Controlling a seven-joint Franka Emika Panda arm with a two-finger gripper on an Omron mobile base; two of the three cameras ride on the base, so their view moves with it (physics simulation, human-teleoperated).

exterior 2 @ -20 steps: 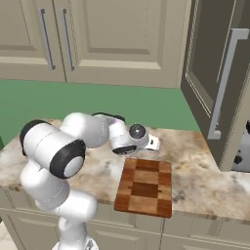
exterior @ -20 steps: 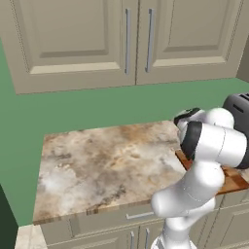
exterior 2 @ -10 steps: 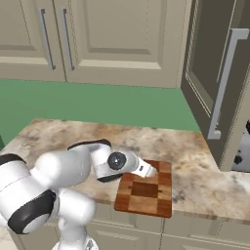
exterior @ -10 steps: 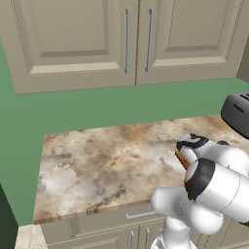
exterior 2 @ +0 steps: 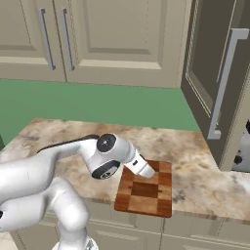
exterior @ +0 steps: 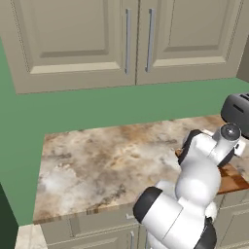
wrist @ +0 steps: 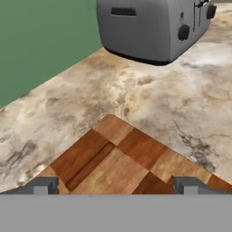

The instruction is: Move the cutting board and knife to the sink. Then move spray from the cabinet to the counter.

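The checkered wooden cutting board [exterior 2: 145,192] lies on the marbled counter [exterior 2: 58,134] near its front edge; its corner also peeks out past my arm [exterior: 232,178]. My gripper [exterior 2: 148,171] hangs low over the board's far half. In the hand view the board [wrist: 136,149] lies just below, and the two fingertips [wrist: 43,185] stand wide apart, open, with nothing between them. A dark groove runs along one block of the board. The beige wall cabinet [exterior: 136,39] above has both doors shut. Knife, sink and spray are out of view.
A dark grey toaster [wrist: 154,27] stands on the counter beyond the board, also at the right edge [exterior: 238,113]. A tall dark unit with a long grey handle [exterior 2: 223,83] rises at the right. Green wall runs behind the counter.
The hand has come down from above the board's far edge to just over the board, and the arm's elbow has swung lower and nearer the cameras.
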